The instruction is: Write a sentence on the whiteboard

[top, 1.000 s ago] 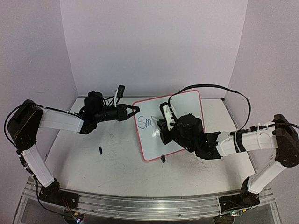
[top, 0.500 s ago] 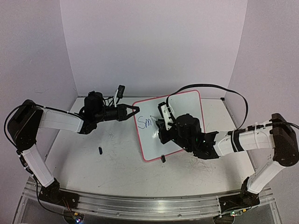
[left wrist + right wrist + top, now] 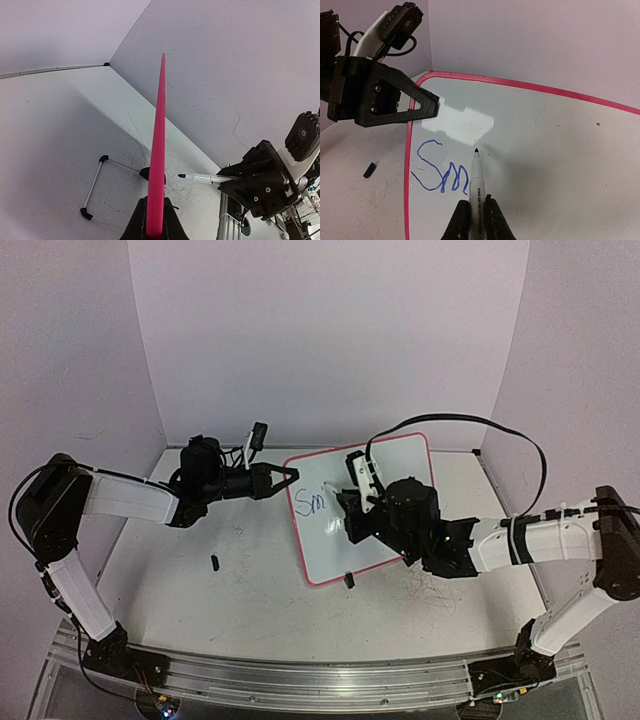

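While the left tool (image 3: pixel 154 225) stays clamped on the whiteboard (image 3: pixel 555 145) rim, the right tool (image 3: pixel 475 216), gripping the marker (image 3: pixel 476 187), has shifted slightly rightward beyond the unfinished sentence (image 3: pixel 442 175).

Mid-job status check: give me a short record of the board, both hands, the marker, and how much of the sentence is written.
whiteboard: stands tilted, pink-red rim
left hand: shut on the whiteboard's rim, at its left edge
right hand: shut on the marker
marker: uncapped, tip at the board just past the writing; contact unclear
writing: blue "Sm" only
cap: small dark blue piece on the tabletop, probably the marker's cap
task: sentence not finished
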`<state>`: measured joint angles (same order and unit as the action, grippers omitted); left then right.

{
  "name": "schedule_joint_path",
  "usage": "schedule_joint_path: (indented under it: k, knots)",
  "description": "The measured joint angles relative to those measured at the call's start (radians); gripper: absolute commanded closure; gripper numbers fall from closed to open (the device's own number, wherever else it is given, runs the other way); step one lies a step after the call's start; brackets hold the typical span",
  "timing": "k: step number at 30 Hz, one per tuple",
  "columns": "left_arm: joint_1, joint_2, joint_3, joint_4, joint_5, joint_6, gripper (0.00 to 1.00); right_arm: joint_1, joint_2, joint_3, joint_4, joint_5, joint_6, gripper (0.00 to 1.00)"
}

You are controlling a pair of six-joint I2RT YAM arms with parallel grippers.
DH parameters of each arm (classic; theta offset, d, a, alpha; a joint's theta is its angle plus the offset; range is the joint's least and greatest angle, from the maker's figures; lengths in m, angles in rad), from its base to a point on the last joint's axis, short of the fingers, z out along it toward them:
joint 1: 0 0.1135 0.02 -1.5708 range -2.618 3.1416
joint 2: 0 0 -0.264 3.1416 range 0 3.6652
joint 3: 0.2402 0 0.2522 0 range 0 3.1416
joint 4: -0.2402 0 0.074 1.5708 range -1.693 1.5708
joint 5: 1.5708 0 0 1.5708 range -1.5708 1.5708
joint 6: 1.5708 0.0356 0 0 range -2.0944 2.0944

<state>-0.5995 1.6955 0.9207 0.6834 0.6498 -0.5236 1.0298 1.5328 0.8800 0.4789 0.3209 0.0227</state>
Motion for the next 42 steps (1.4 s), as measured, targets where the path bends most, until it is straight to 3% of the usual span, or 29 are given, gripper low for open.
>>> schedule_joint_path:
  k: [42]
  knots:
    - [0.0,0.0,0.0,0.0,0.0,0.0,1.0,-0.002,0.037,-0.014,-0.021,0.007,0.015,1.0]
